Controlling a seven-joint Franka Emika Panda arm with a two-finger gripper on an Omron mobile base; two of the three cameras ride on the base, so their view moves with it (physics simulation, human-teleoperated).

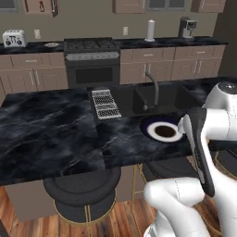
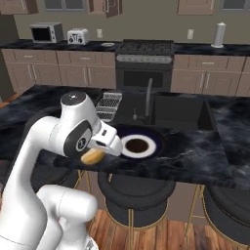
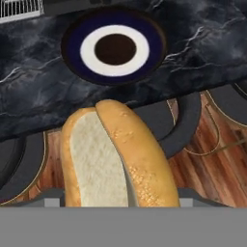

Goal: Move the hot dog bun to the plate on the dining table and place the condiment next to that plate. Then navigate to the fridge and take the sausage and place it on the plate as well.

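My gripper [image 3: 120, 193] is shut on the hot dog bun [image 3: 116, 154], a tan split bun that covers the fingertips in the hand view. In the right base view the bun [image 2: 92, 156] hangs at the hand, just off the near edge of the black marble dining table [image 2: 195, 156], above the stools. The plate [image 3: 115, 48] is round, with a dark blue rim, a white ring and a brown centre. It lies on the table a short way beyond the bun, near the front edge [image 1: 163, 131] [image 2: 137, 145]. The sausage and fridge are out of view.
A sink with a faucet [image 1: 155, 90] [image 2: 148, 100] sits behind the plate, and a wire dish rack [image 1: 105, 102] [image 2: 108, 106] lies to its left. Round black stools [image 1: 83, 190] [image 2: 136, 193] stand under the table's near edge on wood floor. A stove [image 1: 90, 46] lines the back wall.
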